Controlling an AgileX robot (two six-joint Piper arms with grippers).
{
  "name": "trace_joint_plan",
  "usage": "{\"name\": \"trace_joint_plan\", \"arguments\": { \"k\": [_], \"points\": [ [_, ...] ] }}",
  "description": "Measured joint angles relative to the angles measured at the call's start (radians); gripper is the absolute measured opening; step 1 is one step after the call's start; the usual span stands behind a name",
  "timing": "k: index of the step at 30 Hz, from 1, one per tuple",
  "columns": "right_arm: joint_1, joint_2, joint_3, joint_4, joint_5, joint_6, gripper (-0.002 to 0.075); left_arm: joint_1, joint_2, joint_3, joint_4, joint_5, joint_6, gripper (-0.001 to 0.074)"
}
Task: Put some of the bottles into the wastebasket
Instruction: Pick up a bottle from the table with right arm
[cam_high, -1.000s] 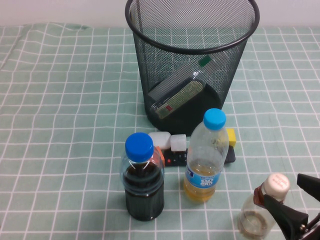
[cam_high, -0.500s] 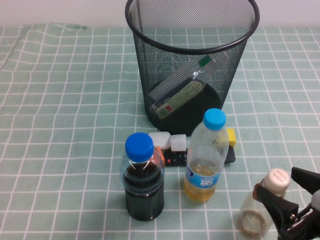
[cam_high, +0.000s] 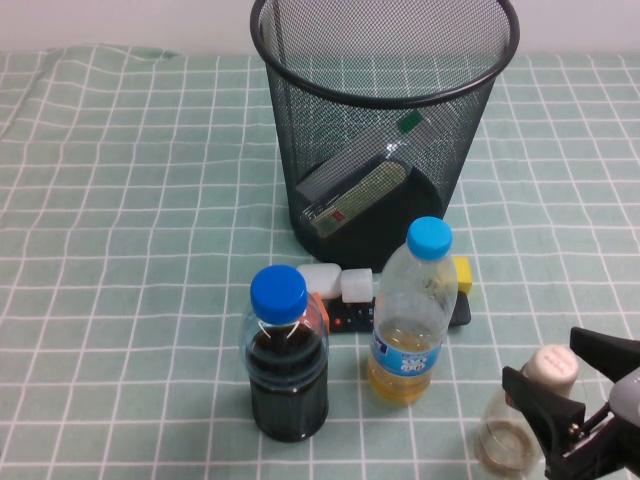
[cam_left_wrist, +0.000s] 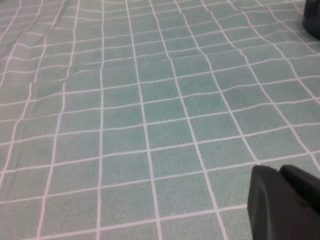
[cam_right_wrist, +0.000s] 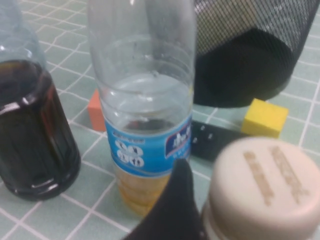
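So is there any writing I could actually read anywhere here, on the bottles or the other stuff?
Nothing can be read.
Yellow-liquid bottle: blue label with white characters, too blurred.
Small bottle: embossed marks on its cream cap, illegible.
Bottle in the wastebasket: label with a red patch, too small.
Dark remote beside the dark-liquid bottle: buttons too small.
Right gripper straddles the small bottle's cap, jaws open; left gripper hangs over bare cloth.

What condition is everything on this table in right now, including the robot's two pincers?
Wastebasket: upright, one clear bottle lying tilted inside.
Small cream-capped bottle: upright, capped, nearly empty.
Yellow-liquid bottle: upright, capped, partly filled.
Dark-liquid bottle: upright, capped.
Right pincer: open, straddling the small bottle's cap.
Left pincer: shut, over bare cloth.
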Motion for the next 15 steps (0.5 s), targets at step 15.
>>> {"name": "trace_joint_plan", "arguments": {
  "k": [15],
  "points": [
    [0.000, 0.143, -0.046, -0.013, -0.015, 0.002, 0.0572, 0.000, -0.001, 0.000, 0.000, 0.000, 0.000, -0.0003]
  ]
}}
